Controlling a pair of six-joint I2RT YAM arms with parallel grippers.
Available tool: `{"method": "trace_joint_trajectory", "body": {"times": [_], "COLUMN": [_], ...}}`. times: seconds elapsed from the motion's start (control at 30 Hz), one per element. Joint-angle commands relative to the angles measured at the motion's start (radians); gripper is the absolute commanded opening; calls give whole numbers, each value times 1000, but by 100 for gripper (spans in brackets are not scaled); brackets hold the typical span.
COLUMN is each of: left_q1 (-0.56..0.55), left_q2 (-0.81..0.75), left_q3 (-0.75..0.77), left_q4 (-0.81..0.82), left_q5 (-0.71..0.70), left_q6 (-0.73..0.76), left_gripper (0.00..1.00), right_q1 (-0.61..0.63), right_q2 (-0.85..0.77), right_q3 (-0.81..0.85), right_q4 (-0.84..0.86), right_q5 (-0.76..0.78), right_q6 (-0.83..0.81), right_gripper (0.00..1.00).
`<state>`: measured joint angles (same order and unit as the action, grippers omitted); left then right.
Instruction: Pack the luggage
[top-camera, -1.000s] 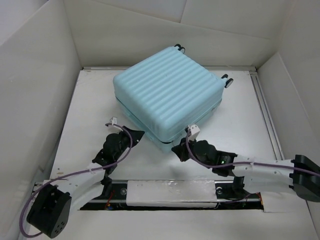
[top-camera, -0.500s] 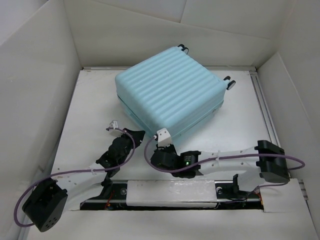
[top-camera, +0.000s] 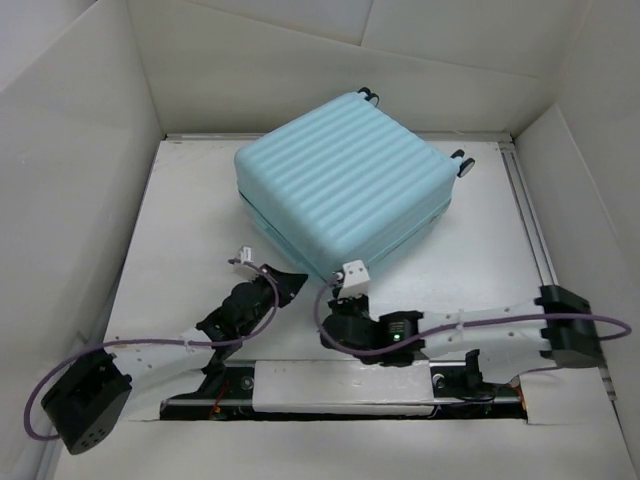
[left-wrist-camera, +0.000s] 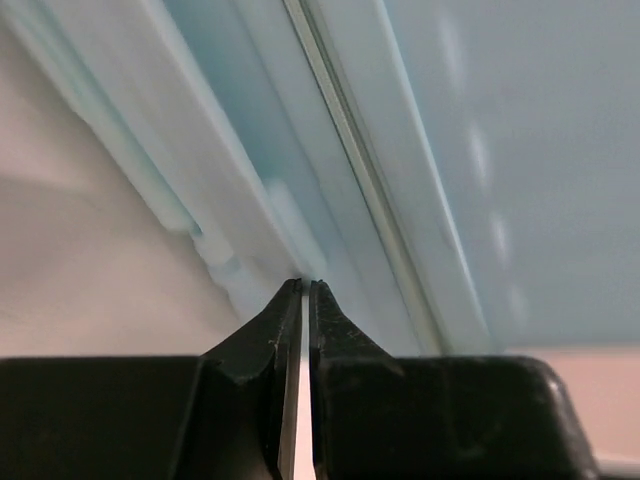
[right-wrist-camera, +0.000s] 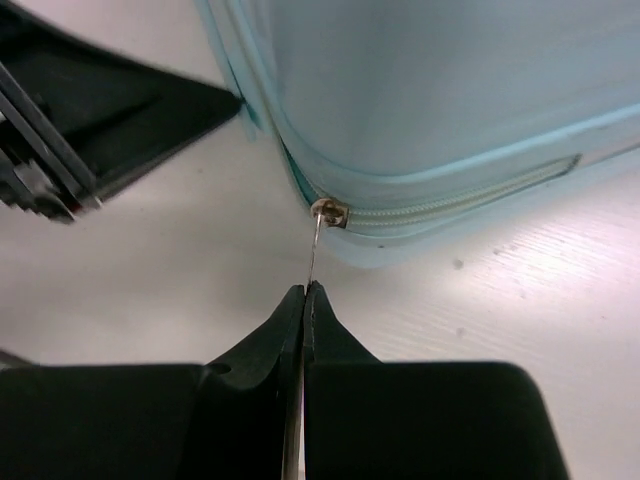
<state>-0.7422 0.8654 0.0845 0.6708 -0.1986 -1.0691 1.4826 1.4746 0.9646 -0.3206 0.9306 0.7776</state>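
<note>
Now there is one suitcase (top-camera: 340, 180), pale aqua-blue with a ribbed hard shell. It lies flat and closed on the white table (top-camera: 190, 230), toward the back and near the middle. It is turned so that one corner points at the arms. Two sets of small black-and-white wheels show on its far side, one at the back corner (top-camera: 367, 96) and one at the right corner (top-camera: 463, 165).

Two arms reach in from the near edge, and both meet the suitcase at its near corner. The left gripper (left-wrist-camera: 305, 287) has its two black fingers pressed together. Its tips sit right against the suitcase's side, at a seam line. Whether it holds anything there cannot be told.

The right gripper (right-wrist-camera: 303, 291) also has its fingers pressed together, and it pinches the thin metal zipper pull (right-wrist-camera: 315, 248). The pull runs up from the fingertips to one small silver slider (right-wrist-camera: 327, 213) at the rounded corner. The closed zipper teeth (right-wrist-camera: 450, 203) run off to the right.

The two grippers are just beside each other. One purple cable runs along each arm, left (top-camera: 150, 345) and right (top-camera: 500, 318). White walls (top-camera: 70, 170) stand around the table.
</note>
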Motion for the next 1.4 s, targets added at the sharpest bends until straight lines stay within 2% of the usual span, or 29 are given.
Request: {"method": "trace_joint_trajectory", "body": {"times": [0.0,0.07,0.13,0.23,0.27,0.33,0.37,0.43,0.47,0.5,0.53,0.6,0.73,0.83,0.87,1.03,1.1,1.27,1.37], "left_q1": [-195,-302,-330,-330,-330,-330,-330,-330,-330,-303,-283,-240,-122,-7,62,289,320,320,320], "left_q2": [61,139,173,140,91,9,-40,-202,-254,-346,-385,-445,-479,-382,-317,-123,-98,-31,33], "left_q3": [76,121,153,129,118,107,107,84,84,84,71,50,6,6,6,6,6,34,58], "left_q4": [115,115,115,115,115,52,-56,-182,-320,-377,-417,-512,-522,-447,-416,-238,-142,-59,-31], "left_q5": [138,97,76,45,30,-30,-65,-137,-209,-231,-231,-231,-182,-66,-26,195,228,237,260], "left_q6": [-49,-49,-58,-81,-81,-81,-81,-106,-117,-144,-144,-144,-140,-80,-66,15,34,44,63], "left_gripper": [0,0,0,0,8,34,57,76,82,86,87,83,81,76,75,75,74,71,65], "right_q1": [71,71,71,81,81,81,81,81,81,81,81,81,81,81,81,90,90,90,90], "right_q2": [-232,-365,-440,-559,-585,-657,-675,-689,-689,-676,-640,-600,-551,-562,-574,-585,-585,-566,-545], "right_q3": [-81,-170,-210,-236,-247,-270,-279,-302,-302,-302,-287,-259,-222,-233,-243,-254,-263,-264,-264], "right_q4": [226,189,151,5,-27,-49,-23,55,67,68,51,13,-29,-17,-3,6,6,31,41], "right_q5": [-65,-88,-98,-98,-84,-84,-94,-130,-130,-141,-141,-141,-113,-113,-127,-137,-138,-147,-156], "right_q6": [100,109,123,191,204,195,174,128,127,127,127,146,155,164,164,164,173,173,164], "right_gripper": [0,0,0,0,0,0,0,0,0,0,0,0,0,0,0,0,0,0,0]}}
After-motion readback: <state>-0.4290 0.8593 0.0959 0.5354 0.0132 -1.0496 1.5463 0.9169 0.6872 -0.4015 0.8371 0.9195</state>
